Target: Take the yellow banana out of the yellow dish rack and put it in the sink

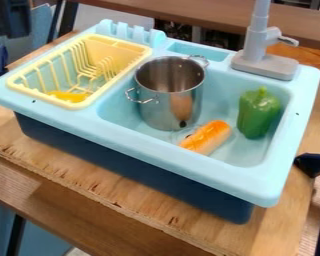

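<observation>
From where I stand, I look down on one toy sink (169, 170), light blue above and dark blue below, which sits on one wooden board (96, 182). How the jaws stand, I cannot tell. At the upper left corner there is one dark shape (9, 19), too blurred for me to name.

On the left part of the sink lies one pale yellow dish rack (76, 104), with many thin bars, and in its front part rests one small orange-yellow thing (68, 96).

Next to the right comes one steel pot (164, 110). It is upright inside the basin (219, 82), near its left wall, and it has two wire handles. Its high wall stands between the rack and the things on the right. Just beside the foot of the pot, to the right, lies one orange and cream toy roll (208, 137), aslant on the basin floor.

Behind, on the back rim, one grey faucet (256, 52) rises, and it can be in the way from that side. More to the right, one green bell pepper (258, 114) stands in the basin, near the right wall, with its stem up. At the right edge is one dark blue object (313, 165), partly cut off.
</observation>
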Robot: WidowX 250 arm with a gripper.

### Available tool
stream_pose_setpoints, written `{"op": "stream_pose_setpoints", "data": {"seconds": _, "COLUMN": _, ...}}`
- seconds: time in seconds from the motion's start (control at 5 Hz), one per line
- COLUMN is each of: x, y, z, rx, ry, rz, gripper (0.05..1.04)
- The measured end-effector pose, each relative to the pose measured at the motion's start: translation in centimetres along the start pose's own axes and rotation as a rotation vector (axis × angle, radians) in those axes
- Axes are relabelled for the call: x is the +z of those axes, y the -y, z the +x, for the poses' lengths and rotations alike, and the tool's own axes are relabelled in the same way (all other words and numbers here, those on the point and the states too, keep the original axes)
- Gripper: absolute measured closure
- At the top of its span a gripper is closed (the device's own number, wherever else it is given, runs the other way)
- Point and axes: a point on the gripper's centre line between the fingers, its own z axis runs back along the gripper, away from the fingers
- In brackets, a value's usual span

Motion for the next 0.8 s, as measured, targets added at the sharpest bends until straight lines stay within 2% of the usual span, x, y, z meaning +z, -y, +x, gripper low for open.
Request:
{"op": "stream_pose_setpoints", "data": {"seconds": 0.2, "x": -2.0, "y": 0.2, "z": 1.0, "rx": -0.096, "ry": -0.062, "rz": 0.028, "gripper": 0.084}}
{"op": "stream_pose_setpoints", "data": {"seconds": 0.4, "x": -3.3, "y": 1.7, "z": 3.1, "rx": -0.223, "ry": -0.097, "rz": 0.044, "gripper": 0.084}}
{"op": "stream_pose_setpoints", "data": {"seconds": 0.6, "x": -3.8, "y": 2.3, "z": 4.6, "rx": -0.279, "ry": -0.074, "rz": 0.077, "gripper": 0.084}}
{"op": "stream_pose_setpoints", "data": {"seconds": 0.8, "x": -4.4, "y": 2.4, "z": 5.6, "rx": -0.296, "ry": -0.090, "rz": 0.112, "gripper": 0.084}}
